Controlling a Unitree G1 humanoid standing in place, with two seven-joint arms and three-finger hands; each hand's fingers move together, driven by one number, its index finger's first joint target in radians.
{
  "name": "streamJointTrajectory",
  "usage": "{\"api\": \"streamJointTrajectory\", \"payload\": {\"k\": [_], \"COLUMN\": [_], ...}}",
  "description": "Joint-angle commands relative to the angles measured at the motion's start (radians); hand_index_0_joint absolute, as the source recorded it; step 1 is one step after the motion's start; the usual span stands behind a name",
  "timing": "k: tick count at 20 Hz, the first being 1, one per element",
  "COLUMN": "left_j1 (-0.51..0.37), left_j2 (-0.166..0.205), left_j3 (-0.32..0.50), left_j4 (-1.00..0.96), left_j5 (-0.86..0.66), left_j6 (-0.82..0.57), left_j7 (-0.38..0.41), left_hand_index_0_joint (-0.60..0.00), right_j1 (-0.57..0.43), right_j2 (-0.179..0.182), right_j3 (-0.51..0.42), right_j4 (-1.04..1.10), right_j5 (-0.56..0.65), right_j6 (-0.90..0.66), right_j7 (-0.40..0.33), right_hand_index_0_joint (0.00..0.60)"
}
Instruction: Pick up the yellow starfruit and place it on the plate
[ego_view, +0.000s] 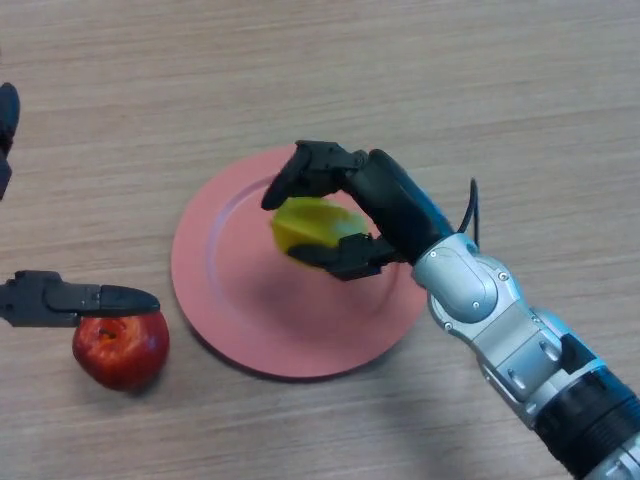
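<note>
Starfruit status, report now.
Right hand shut on starfruit, over the pink plate. Left hand open beside red apple. Nothing blocking.

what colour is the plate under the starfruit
Pink; the plate shows best in the head view.

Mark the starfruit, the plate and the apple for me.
starfruit (308, 226), head view, on its yellow top between the right hand's fingers and thumb.
plate (215, 265), head view, on bare pink surface left of the fruit.
apple (120, 352), head view, on its red front.

Starfruit (312, 228) over plate (215, 260); apple (120, 350) left.
</note>
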Motion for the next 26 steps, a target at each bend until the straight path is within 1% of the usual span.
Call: {"api": "streamJointTrajectory", "payload": {"k": [1, 2, 3, 4, 7, 11, 13, 15, 16, 18, 19, 20, 21, 23, 24, 26], "left_j1": [-0.022, -0.017, -0.012, -0.009, -0.005, -0.008, -0.016, -0.042, -0.061, -0.076, -0.076, -0.077, -0.080, -0.088, -0.090, -0.099], "left_j2": [0.035, 0.032, 0.028, 0.022, 0.018, 0.013, 0.008, 0.018, 0.025, 0.026, 0.022, 0.015, 0.015, 0.018, 0.015, 0.014], "left_j3": [0.095, 0.104, 0.111, 0.110, 0.101, 0.090, 0.075, 0.061, 0.050, 0.022, 0.011, 0.002, -0.005, -0.022, -0.035, -0.052], "left_j4": [-0.070, -0.080, -0.092, -0.100, -0.107, -0.118, -0.118, -0.114, -0.112, -0.091, -0.082, -0.083, -0.089, -0.097, -0.098, -0.103], "left_j5": [-0.051, -0.060, -0.065, -0.064, -0.055, -0.042, -0.033, -0.043, -0.049, -0.041, -0.038, -0.066, -0.090, -0.108, -0.100, -0.074], "left_j6": [-0.059, -0.045, -0.037, -0.033, -0.030, -0.029, -0.028, -0.006, 0.020, 0.000, -0.015, -0.012, 0.010, 0.050, 0.056, 0.067], "left_j7": [-0.007, -0.011, -0.013, -0.011, -0.011, -0.004, 0.007, 0.017, 0.025, 0.029, 0.030, 0.027, 0.025, 0.023, 0.025, 0.026], "left_hand_index_0_joint": [0.000, 0.000, 0.000, 0.000, 0.000, 0.000, 0.000, 0.000, 0.000, 0.000, 0.000, 0.000, 0.000, 0.000, 0.000, 0.000], "right_j1": [-0.061, -0.058, -0.054, -0.050, -0.046, -0.024, 0.042, 0.111, 0.161, 0.212, 0.234, 0.263, 0.282, 0.328, 0.350, 0.365], "right_j2": [0.002, 0.002, 0.002, 0.002, 0.002, 0.002, 0.002, 0.002, 0.002, 0.002, 0.002, -0.008, -0.018, -0.047, -0.063, -0.076], "right_j3": [-0.047, -0.041, -0.037, -0.032, -0.042, -0.126, -0.192, -0.275, -0.323, -0.404, -0.433, -0.459, -0.485, -0.544, -0.570, -0.594], "right_j4": [-0.069, -0.089, -0.107, -0.116, -0.127, -0.233, -0.363, -0.534, -0.648, -0.791, -0.837, -0.882, -0.910, -0.962, -0.987, -1.042], "right_j5": [0.044, 0.072, 0.096, 0.105, 0.111, 0.171, 0.192, 0.204, 0.206, 0.188, 0.185, 0.165, 0.155, 0.166, 0.180, 0.212], "right_j6": [-0.113, -0.088, -0.072, -0.072, -0.070, -0.001, 0.100, 0.251, 0.342, 0.463, 0.489, 0.518, 0.532, 0.551, 0.572, 0.633], "right_j7": [-0.046, -0.036, -0.026, -0.023, -0.011, 0.013, 0.085, 0.151, 0.198, 0.249, 0.259, 0.279, 0.295, 0.303, 0.295, 0.245], "right_hand_index_0_joint": [0.300, 0.150, 0.050, 0.000, 0.000, 0.000, 0.000, 0.000, 0.000, 0.000, 0.000, 0.000, 0.000, 0.000, 0.000, 0.000]}}
